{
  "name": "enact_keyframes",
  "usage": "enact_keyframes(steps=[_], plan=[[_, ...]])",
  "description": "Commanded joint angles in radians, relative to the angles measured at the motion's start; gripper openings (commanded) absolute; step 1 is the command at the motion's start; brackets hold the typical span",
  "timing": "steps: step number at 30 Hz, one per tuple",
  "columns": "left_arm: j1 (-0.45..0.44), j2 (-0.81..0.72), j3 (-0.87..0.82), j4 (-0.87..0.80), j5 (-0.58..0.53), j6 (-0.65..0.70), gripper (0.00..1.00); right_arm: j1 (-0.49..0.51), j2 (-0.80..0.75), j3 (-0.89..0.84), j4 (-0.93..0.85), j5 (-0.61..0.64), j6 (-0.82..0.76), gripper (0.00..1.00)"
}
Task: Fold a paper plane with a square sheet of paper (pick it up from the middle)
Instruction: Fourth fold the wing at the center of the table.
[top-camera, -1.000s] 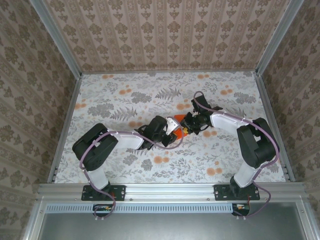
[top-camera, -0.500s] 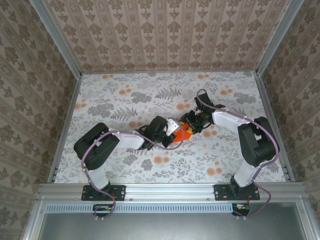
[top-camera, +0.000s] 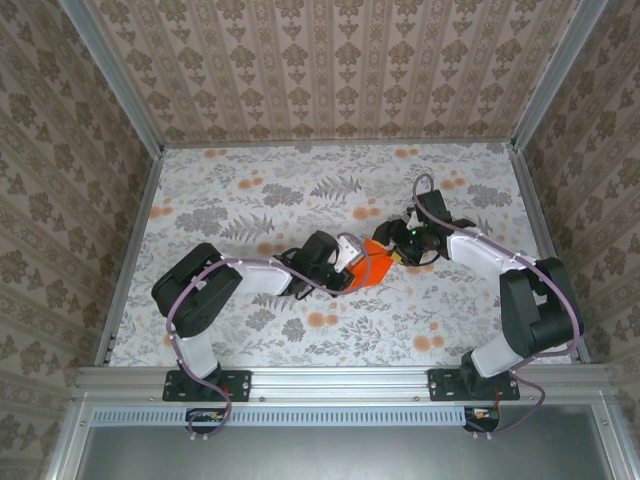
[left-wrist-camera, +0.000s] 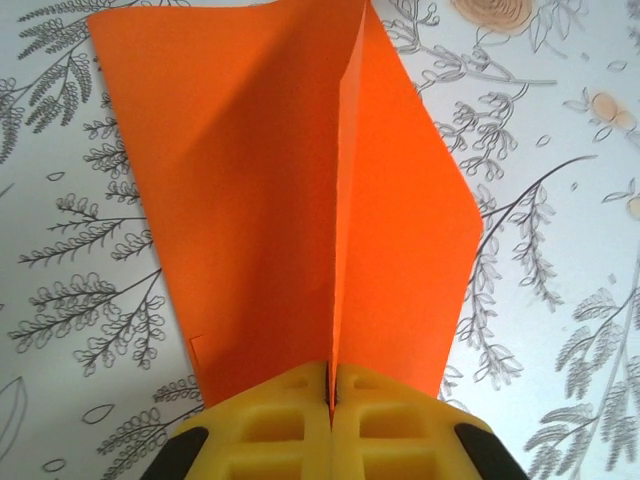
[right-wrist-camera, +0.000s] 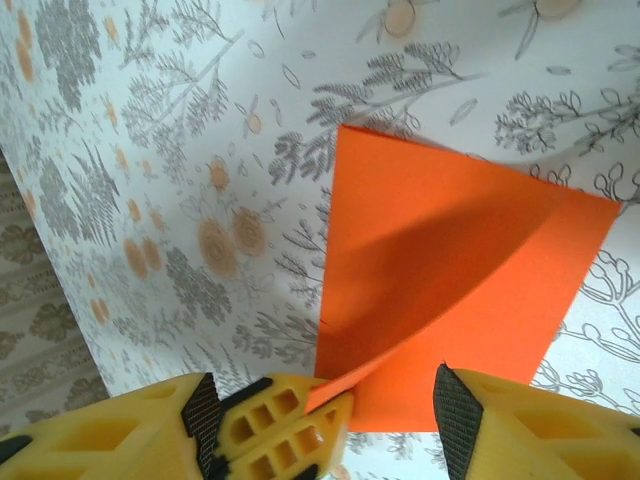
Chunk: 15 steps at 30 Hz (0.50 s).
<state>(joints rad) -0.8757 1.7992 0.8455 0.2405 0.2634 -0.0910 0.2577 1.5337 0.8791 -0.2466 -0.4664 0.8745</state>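
- Two arms meet right of the table's (top-camera: 250, 200) middle, where the orange paper (top-camera: 376, 266) sits between their claws.
- Left claw (top-camera: 350, 263) is clamped on the paper's near end. The right claw (top-camera: 402, 247) is at the paper's far right side.
- All around the paper there is bare floral table: a wide stretch to the back wall (top-camera: 330, 70), a wider one to the left rail (top-camera: 130, 250), and less toward the right rail (top-camera: 540, 240), where the right arm lies.
- The paper is well apart from every rail. The front strip of table between the two arm bases is open.
- Left wrist view: the left claw (left-wrist-camera: 330, 385) has its fingers (left-wrist-camera: 285, 420) pressed together on a raised centre crease of the paper (left-wrist-camera: 260, 180). A flap slopes down on each side of the crease, and the right flap's far edge runs at a slant.
- From above, this crease cannot be made out.
- Right wrist view: the right claw (right-wrist-camera: 392, 420) stands with its jaws apart. A lifted edge of the paper (right-wrist-camera: 450, 230) passes by its left finger (right-wrist-camera: 285, 430), and the other finger is clear of the sheet.
- The same view shows a sharp corner lying flat on the table, and a dark shadow under the lifted flap.
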Motion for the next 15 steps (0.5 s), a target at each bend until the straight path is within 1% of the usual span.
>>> enact_keyframes(steps=[1, 5, 8, 15], plan=[[0.02, 0.015, 0.037, -0.039, 0.084, -0.125, 0.05, -0.001, -0.035, -0.078, 0.111, -0.05, -0.046, 0.6], [0.044, 0.022, 0.05, -0.044, 0.146, -0.228, 0.05, 0.005, -0.046, -0.148, 0.205, -0.097, -0.039, 0.57], [0.052, 0.031, 0.053, -0.033, 0.184, -0.284, 0.05, 0.012, -0.034, -0.17, 0.231, -0.114, -0.047, 0.55], [0.055, 0.047, 0.063, -0.019, 0.226, -0.351, 0.05, 0.044, 0.059, -0.123, 0.236, -0.158, -0.079, 0.5]])
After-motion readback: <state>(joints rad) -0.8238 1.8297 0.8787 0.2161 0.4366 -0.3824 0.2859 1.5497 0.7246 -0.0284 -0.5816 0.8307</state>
